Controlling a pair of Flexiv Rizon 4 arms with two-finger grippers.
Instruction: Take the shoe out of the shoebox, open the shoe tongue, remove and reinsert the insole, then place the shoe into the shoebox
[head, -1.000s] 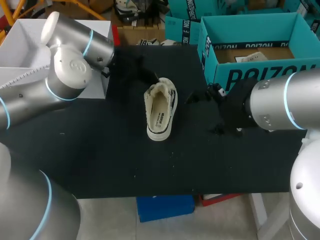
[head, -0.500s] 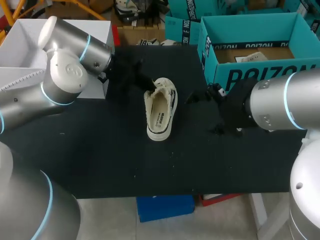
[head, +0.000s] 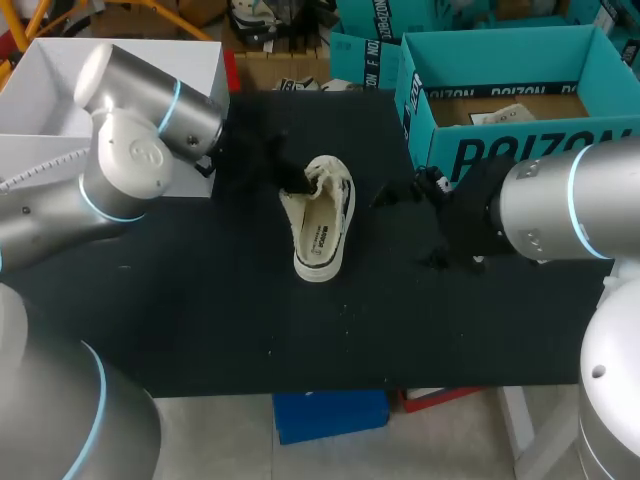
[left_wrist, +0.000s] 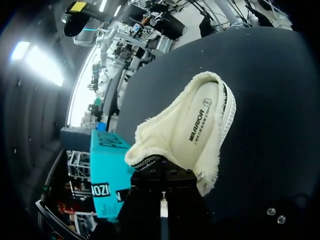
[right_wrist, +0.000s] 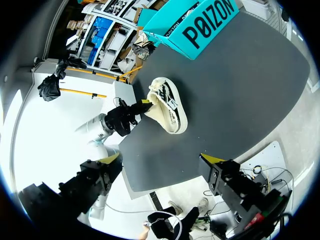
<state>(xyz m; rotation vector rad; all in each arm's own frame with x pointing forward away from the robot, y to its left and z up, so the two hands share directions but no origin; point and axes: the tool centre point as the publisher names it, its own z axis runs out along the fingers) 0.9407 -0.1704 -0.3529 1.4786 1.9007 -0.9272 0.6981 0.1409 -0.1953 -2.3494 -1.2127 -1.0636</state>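
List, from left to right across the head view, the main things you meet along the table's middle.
In order: left arm → shoe → right arm. The teal shoebox is left out, since the right arm overlaps it.

one shoe (head: 322, 225), one shoebox (head: 500, 62) (teal)

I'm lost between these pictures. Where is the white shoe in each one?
Head view: the shoe lies mid-table, left of the teal shoebox.
Left wrist view: the shoe sits right against the left end effector, with the shoebox beside it.
Right wrist view: the shoe lies far ahead of the right end effector, with the shoebox beyond it.
Shared landmark: the shoebox.
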